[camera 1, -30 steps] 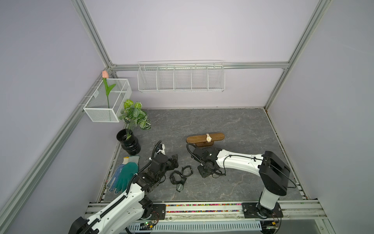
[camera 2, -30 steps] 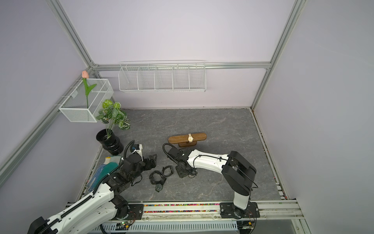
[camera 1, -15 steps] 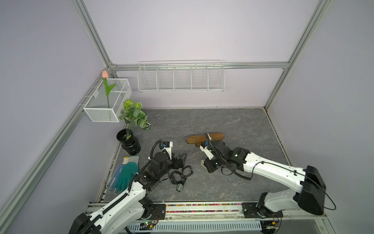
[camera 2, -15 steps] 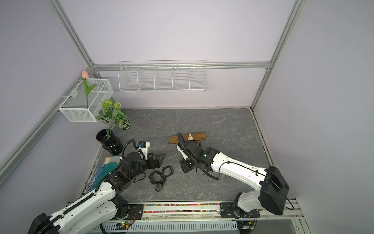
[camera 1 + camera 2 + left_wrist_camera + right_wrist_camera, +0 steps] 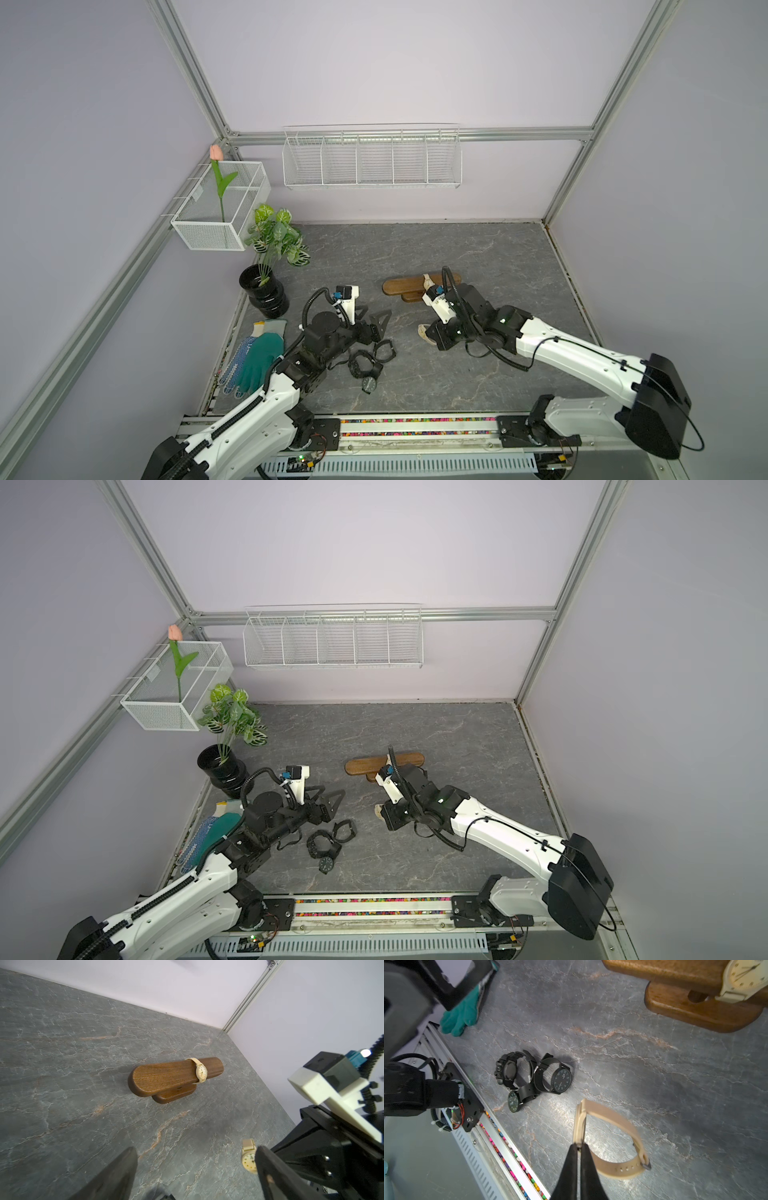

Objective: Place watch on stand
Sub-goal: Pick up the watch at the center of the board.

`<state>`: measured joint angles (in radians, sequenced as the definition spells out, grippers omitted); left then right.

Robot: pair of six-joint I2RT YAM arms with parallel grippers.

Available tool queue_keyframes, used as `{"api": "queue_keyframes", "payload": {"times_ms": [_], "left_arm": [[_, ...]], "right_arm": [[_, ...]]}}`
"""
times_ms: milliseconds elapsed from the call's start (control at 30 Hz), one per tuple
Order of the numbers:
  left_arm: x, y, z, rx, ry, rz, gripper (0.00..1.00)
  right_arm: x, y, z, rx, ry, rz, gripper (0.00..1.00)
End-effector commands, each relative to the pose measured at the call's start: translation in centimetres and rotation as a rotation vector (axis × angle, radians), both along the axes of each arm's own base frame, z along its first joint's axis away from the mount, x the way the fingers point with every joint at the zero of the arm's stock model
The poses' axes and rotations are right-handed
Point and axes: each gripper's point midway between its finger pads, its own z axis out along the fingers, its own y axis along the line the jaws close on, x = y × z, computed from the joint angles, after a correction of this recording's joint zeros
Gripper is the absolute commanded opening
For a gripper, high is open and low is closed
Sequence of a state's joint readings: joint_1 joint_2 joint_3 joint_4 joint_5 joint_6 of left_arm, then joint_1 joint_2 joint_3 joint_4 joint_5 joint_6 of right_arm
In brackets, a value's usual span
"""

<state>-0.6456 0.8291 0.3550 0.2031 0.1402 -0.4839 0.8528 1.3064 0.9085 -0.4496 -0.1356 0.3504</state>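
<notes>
Your grey marbled table (image 5: 478, 257) sits between lilac walls. The right end effector (image 5: 579, 1148) is pinched tight on the beige watch (image 5: 612, 1116), with the stand (image 5: 401, 286) near at its 12 o'clock. Your left end effector (image 5: 196, 1150) gapes wide and empty, black watches (image 5: 561, 1079) at its 6 o'clock.

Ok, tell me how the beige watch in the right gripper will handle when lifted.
Probably light: the watch is small and thin-strapped. Its buckled strap curves into a soft loop, so it will likely sag and swing. The right gripper pinches only one edge with its tips, so the watch may pivot or slip.
</notes>
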Motion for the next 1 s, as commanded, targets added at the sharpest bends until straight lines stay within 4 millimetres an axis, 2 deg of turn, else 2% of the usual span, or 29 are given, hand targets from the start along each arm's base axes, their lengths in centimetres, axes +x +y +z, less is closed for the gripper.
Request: {"api": "queue_keyframes", "payload": {"times_ms": [0, 133, 333, 467, 833, 967], "left_arm": [[0.0, -0.1, -0.3, 0.012, 0.004, -0.010, 0.91], [0.0, 0.1, -0.5, 0.019, 0.009, 0.000, 0.91], [0.0, 0.4, -0.7, 0.034, 0.010, 0.009, 0.91], [0.0, 0.6, -0.8, 0.045, 0.009, 0.018, 0.91], [-0.1, 1.2, -0.8, 0.063, -0.003, 0.039, 0.91], [-0.1, 1.3, -0.8, 0.068, -0.005, 0.041, 0.91]], "right_arm": [[0.0, -0.3, -2.7, -0.070, 0.021, 0.009, 0.07], [-0.4, -0.7, -5.7, -0.188, 0.060, 0.033, 0.07], [-0.6, -1.0, -7.9, -0.334, 0.073, 0.058, 0.07], [-0.8, -0.8, -8.4, -0.378, 0.066, 0.080, 0.11], [-0.6, -0.4, -8.4, -0.401, 0.053, 0.094, 0.38], [-0.3, -0.4, -9.0, -0.427, 0.056, 0.089, 0.39]]}}
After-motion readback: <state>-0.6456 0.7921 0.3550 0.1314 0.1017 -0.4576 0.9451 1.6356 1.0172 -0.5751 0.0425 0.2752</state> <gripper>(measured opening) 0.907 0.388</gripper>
